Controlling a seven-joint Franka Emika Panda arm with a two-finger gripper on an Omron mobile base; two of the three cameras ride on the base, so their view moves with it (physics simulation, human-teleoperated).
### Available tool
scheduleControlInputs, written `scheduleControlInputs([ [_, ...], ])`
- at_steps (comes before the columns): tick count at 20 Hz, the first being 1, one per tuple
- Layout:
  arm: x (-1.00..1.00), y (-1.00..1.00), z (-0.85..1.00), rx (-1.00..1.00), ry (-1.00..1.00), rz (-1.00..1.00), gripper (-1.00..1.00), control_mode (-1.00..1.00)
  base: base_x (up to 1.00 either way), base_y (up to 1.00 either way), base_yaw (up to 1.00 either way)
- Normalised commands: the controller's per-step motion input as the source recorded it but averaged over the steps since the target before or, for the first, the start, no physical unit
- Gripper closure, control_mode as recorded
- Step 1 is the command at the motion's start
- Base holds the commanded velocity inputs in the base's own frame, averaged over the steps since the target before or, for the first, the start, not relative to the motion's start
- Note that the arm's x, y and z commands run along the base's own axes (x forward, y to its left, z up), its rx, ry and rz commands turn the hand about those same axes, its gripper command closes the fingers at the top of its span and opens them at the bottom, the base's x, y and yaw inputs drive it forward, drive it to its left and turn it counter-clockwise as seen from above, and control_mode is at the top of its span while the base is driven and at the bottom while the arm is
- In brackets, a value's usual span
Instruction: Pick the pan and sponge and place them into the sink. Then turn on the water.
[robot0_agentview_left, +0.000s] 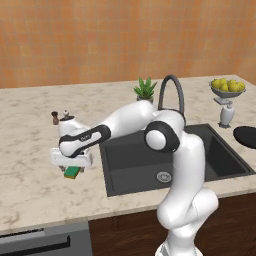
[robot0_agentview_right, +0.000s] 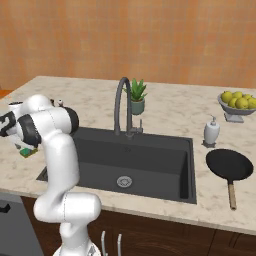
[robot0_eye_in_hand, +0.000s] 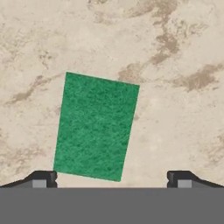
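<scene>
The sponge, green on top with a yellow underside, lies flat on the marble counter left of the sink. It also shows under the hand as sponge and sponge. My gripper hangs open straight above it, fingertips wide apart and above the sponge's near edge. The black pan with its wooden handle rests on the counter right of the sink. The pan is cut by the right edge of the left base view. No water runs from the arched faucet.
A small potted plant stands behind the faucet. A soap dispenser and a bowl of lemons sit right of the sink. A small brown shaker stands behind my hand.
</scene>
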Motion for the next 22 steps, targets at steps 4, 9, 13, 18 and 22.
scheduleControlInputs([
  [4, 0.16, 0.0, -0.33, 0.0, 0.0, -0.01, -1.0, -1.0, 0.0, 0.0, 0.0],
  [9, 0.08, 0.0, -0.37, 0.0, 0.0, 0.0, -1.0, -1.0, 0.0, 0.0, 0.0],
  [13, 0.03, 0.05, -0.39, 0.0, -0.03, 0.0, -1.0, -1.0, 0.0, 0.0, 0.0],
  [18, 0.0, 0.01, -0.2, 0.02, 0.0, 0.0, 1.0, -1.0, 0.0, 0.0, 0.0],
  [22, 0.0, 0.0, 0.0, 0.01, 0.0, 0.0, 1.0, -1.0, 0.0, 0.0, 0.0],
])
